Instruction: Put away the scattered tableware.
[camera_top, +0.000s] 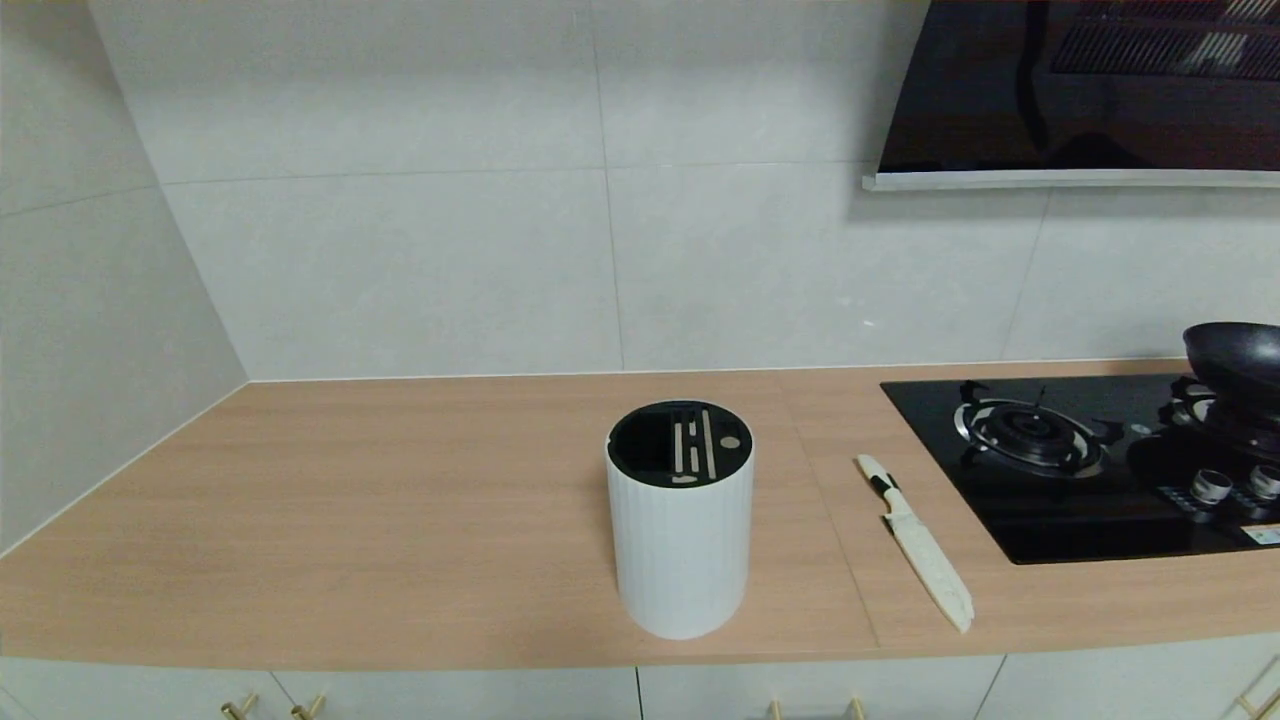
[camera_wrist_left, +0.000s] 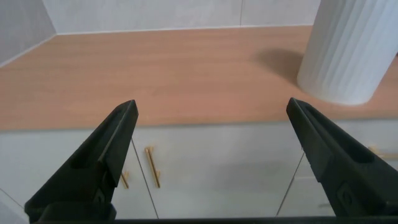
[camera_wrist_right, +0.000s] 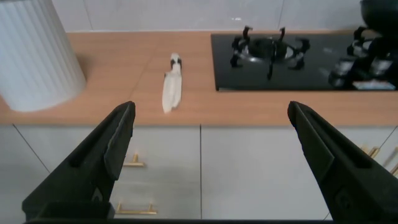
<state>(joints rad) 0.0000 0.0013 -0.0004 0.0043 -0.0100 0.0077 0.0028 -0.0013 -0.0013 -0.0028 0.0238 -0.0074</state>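
A white ribbed cylindrical holder (camera_top: 680, 520) with a black slotted top stands upright on the wooden counter (camera_top: 400, 500). To its right a white knife (camera_top: 915, 542) with a black band on its handle lies flat, blade toward the counter's front edge. My left gripper (camera_wrist_left: 211, 112) is open, held off the counter's front edge, with the holder (camera_wrist_left: 345, 50) ahead of it to one side. My right gripper (camera_wrist_right: 211, 115) is open too, also in front of the counter edge, facing the knife (camera_wrist_right: 171, 90) and the holder (camera_wrist_right: 37, 56).
A black gas hob (camera_top: 1090, 460) is set into the counter at the right, with a dark pan (camera_top: 1235, 355) on its far burner. Tiled walls close the back and left side. Cabinet doors with brass handles (camera_wrist_left: 151, 167) lie below the counter edge.
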